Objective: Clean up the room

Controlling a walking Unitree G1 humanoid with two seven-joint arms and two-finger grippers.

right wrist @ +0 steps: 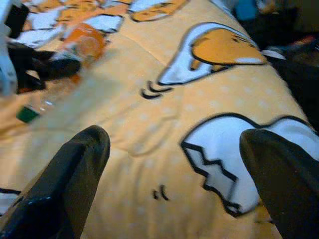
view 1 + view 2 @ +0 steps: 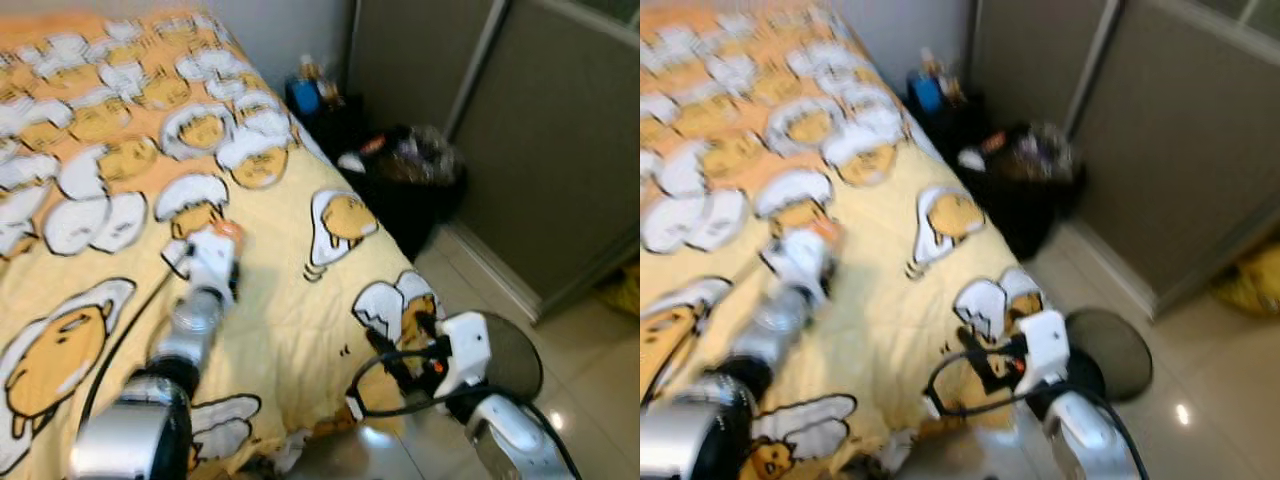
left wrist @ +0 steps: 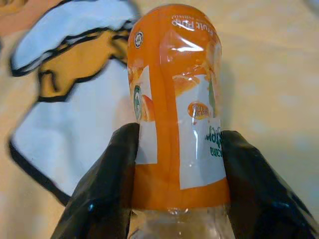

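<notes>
Although both head views are blurred, the left gripper [image 3: 174, 164] clearly clamps an orange-labelled bottle [image 3: 174, 99] between its black fingers [image 3: 107, 189], just above the yellow cartoon bedspread [image 2: 290, 300] at frame centre-left. Lower right, the right gripper [image 1: 174, 174] hovers with fingers spread wide over the bed's corner, where tiled floor [image 2: 590, 370] opens. Farther back, upper centre, a dark heap [image 2: 410, 170] of clutter sits against grey sliding doors [image 2: 540, 150], contents indistinct.
</notes>
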